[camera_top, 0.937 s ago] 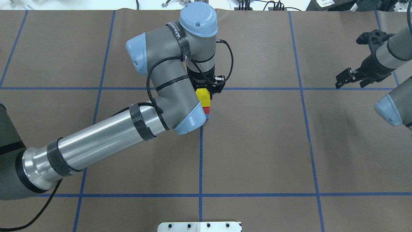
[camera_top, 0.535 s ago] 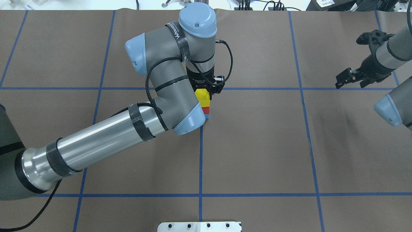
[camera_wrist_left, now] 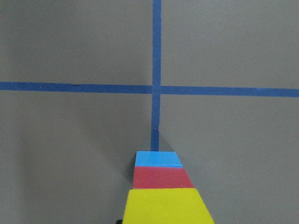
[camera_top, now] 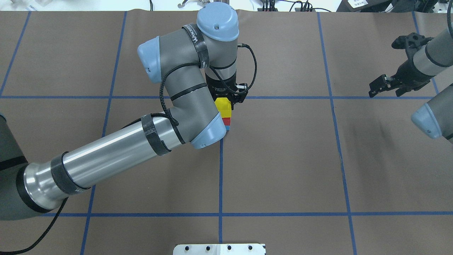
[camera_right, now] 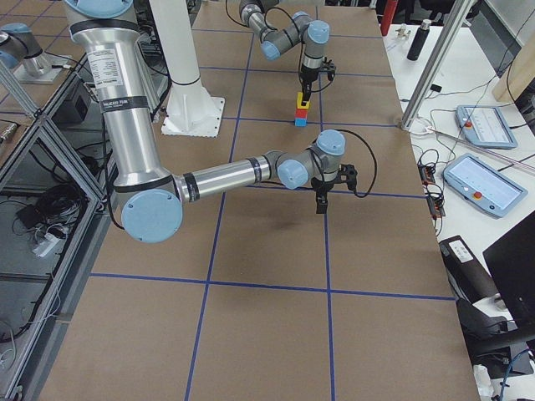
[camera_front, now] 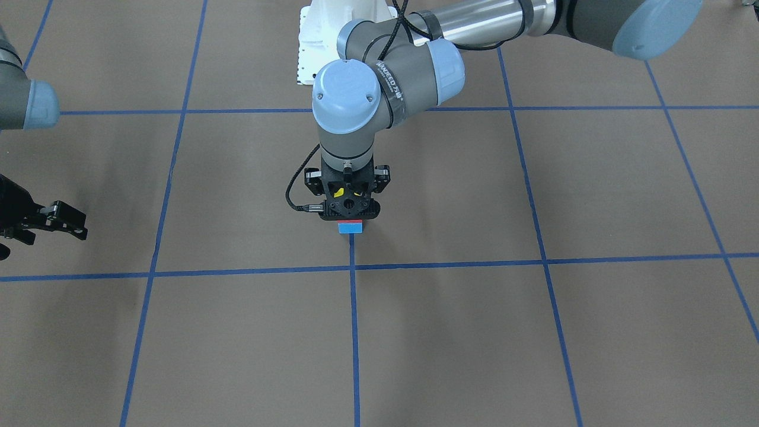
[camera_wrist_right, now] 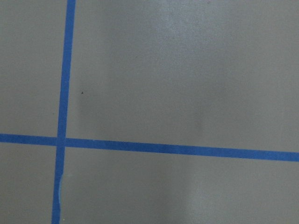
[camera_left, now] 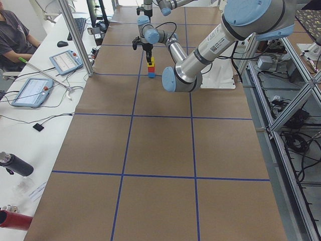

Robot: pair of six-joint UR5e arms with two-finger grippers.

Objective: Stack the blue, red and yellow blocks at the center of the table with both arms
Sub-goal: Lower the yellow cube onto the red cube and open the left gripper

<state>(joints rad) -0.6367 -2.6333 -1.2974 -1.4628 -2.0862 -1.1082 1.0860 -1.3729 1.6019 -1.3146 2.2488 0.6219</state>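
Observation:
A stack stands at the table's center by the crossing of the blue tape lines: blue block at the bottom, red block on it, yellow block on top. In the left wrist view the yellow block, red block and blue block line up. My left gripper points straight down with its fingers on both sides of the yellow block and looks shut on it. From the front, this gripper hides most of the stack. My right gripper is open and empty, far to the right.
The table is brown paper with a grid of blue tape lines. The robot's white base plate is at the near edge. My left forearm reaches across the near-left part. Operator tablets lie on a side desk.
My left arm has shifted by only a few pixels. The stack and my right arm have not moved.

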